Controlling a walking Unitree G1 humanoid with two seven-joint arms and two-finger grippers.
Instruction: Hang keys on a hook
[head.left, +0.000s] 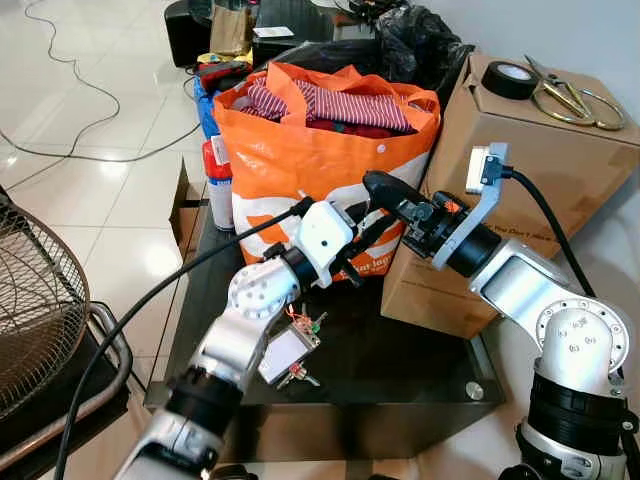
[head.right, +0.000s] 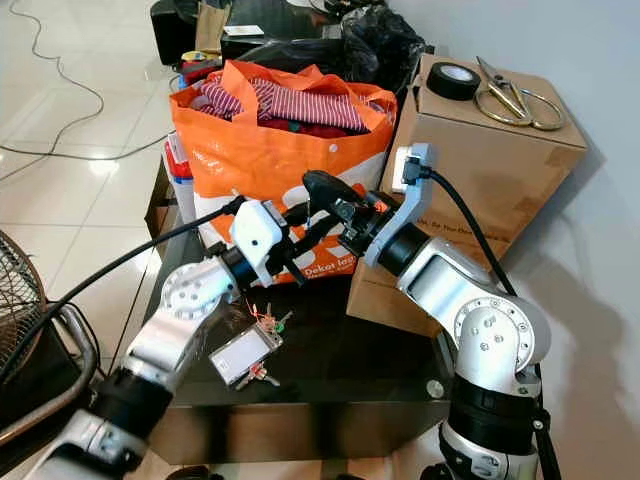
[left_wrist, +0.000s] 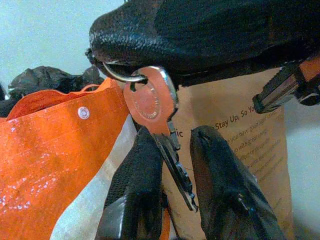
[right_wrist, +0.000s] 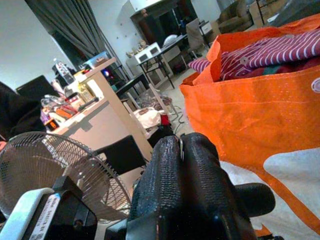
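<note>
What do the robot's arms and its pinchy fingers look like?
Both arms are shiny silver tubes with round joints studded with small screws. The left arm has a white block at its wrist; the right arm has a grey bracket. Black cables run along both. Each end effector has two long, bumpy black fingers.

We note two silver arms with rounded cast shells; the right arm carries a domed elbow cap with a ring of small screws, and a black ribbed collar sits below it; a grey bracket at its wrist holds a small camera module, from which a black cable loops back along the forearm. The left arm shows a similar screw-ringed joint cap and a white boxy wrist housing; a second black cable trails from it; the jaws consist of long black fingers with a pebbled, textured surface.
</note>
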